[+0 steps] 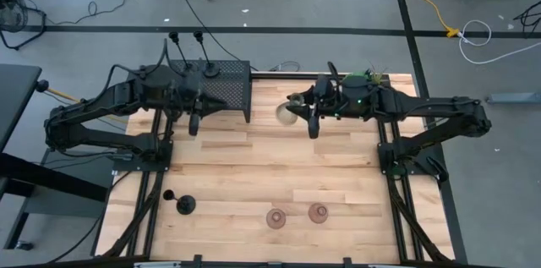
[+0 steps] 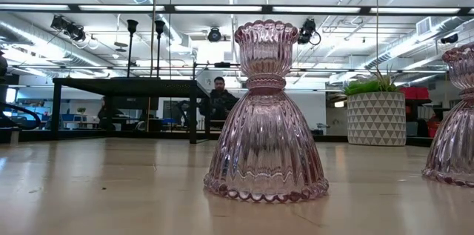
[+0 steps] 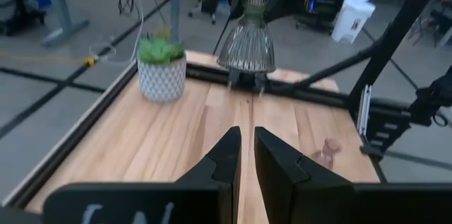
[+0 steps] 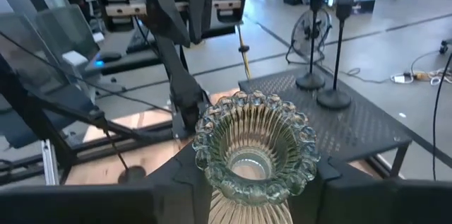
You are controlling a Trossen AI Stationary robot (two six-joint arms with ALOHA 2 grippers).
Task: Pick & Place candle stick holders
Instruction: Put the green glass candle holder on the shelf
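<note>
While clamped in right gripper [image 4: 247, 181], ribbed green glass holder [image 4: 254, 155] hangs.

No text, label, brand, number or sign can be read in any view.

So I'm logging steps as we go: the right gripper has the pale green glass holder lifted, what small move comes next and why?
Probably carry it toward the black mesh box. The right gripper grips the pale green glass holder clear of the table, and two black holders already stand on that box. The left gripper is moving, slightly open and empty.
</note>
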